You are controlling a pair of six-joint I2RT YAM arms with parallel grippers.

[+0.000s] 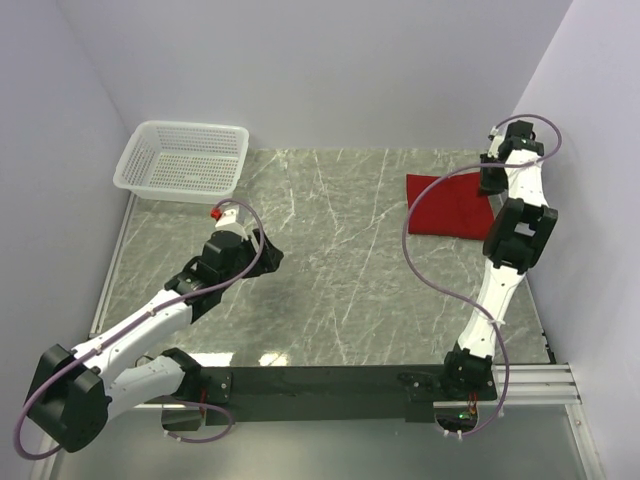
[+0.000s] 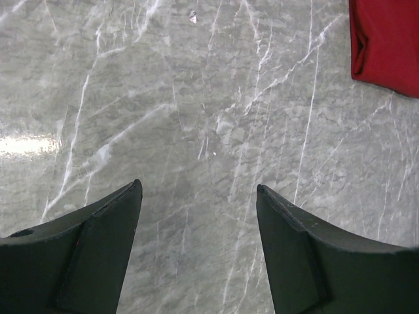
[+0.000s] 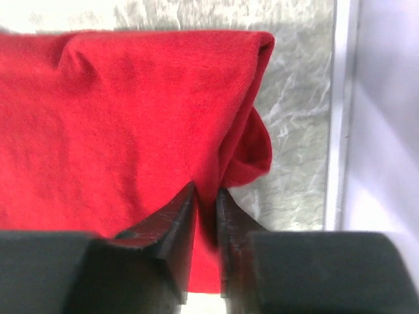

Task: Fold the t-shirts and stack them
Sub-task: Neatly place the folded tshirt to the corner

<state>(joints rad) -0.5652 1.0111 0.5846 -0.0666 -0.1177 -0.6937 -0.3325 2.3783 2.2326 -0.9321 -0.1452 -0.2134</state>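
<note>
Red t-shirt [image 1: 450, 205] lies folded at the far right of the marble table [image 1: 340, 270] in the top view, near the right wall. Right arm is stretched far, with the right gripper [image 1: 492, 180] down at the shirt's right edge. Left gripper [image 1: 262, 250] sits over bare marble left of centre, well apart from the shirt. White mesh basket [image 1: 182, 160] is in the far-left corner.

Left wrist: left gripper [image 2: 198, 186] is released, fingers [image 2: 98, 248] spread wide with only marble showing through the gap. A corner of the red t-shirt [image 2: 386, 42] pokes in at the frame's upper right.

Right wrist: right gripper [image 3: 206, 190] is clenched on the red t-shirt [image 3: 118, 118], tips almost together with a fold of cloth pinched between them at the shirt's right edge. A rounded loop of fabric bulges just right of the tips. Beyond that are a strip of marble, then a pale rail [image 3: 337, 111] along the wall.
</note>
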